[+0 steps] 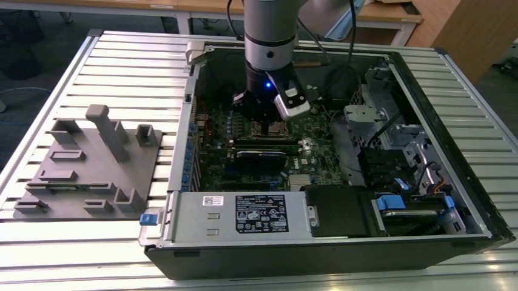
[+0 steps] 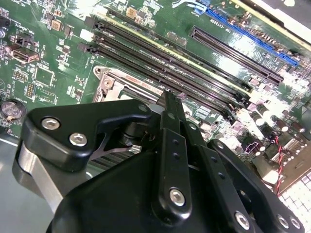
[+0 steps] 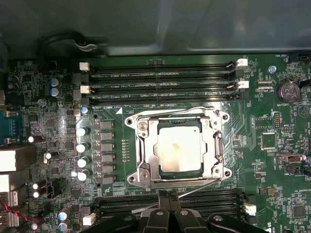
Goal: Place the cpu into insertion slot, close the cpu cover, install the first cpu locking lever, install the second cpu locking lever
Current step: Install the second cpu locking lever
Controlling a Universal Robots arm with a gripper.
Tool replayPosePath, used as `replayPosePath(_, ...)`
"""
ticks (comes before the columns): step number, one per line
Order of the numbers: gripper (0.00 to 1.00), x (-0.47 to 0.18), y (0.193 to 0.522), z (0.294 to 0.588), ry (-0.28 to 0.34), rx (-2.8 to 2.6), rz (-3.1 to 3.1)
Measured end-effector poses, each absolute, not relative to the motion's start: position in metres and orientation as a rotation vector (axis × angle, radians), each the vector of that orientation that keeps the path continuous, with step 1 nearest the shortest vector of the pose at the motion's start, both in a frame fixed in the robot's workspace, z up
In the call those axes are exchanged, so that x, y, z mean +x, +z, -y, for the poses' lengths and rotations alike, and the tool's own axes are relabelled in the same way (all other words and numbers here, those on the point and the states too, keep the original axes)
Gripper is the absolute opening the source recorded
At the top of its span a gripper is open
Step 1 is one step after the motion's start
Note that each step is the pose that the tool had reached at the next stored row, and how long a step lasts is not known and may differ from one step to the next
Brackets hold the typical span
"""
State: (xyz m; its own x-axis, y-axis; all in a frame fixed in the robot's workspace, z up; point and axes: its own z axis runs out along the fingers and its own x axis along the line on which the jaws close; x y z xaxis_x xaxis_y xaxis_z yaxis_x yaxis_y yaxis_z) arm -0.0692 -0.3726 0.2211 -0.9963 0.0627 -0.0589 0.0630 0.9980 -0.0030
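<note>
One cpu (image 3: 179, 148) sits in the insertion slot (image 3: 178, 149) on the green motherboard (image 3: 272, 136), its pale face showing through the window of the cpu cover (image 3: 214, 145), which lies flat over it. A thin locking lever (image 3: 194, 189) slants away from the socket's corner, out over the memory slots nearest the gripper (image 3: 168, 199). Black memory slots (image 3: 160, 82) flank the socket on two sides. The gripper's fingers are drawn together, tips meeting just beside the socket with nothing between them. Around the socket, the open computer case (image 1: 453, 151) rests on a slatted table (image 1: 121, 66); the power supply box (image 1: 242, 215) lies well apart from the socket, and a grey fixture (image 1: 89, 163) stands outside the case.
</note>
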Motion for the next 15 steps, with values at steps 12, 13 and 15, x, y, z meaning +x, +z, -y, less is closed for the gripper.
replayPosePath(12, 0.10, -0.0691, 0.2181, 0.3726, -0.007, 0.097, -3.081)
replayPosePath(13, 0.10, -0.0691, 0.2179, 0.3726, -0.007, 0.097, -3.081)
replayPosePath(15, 0.10, -0.0691, 0.2170, 0.3726, -0.007, 0.097, -3.081)
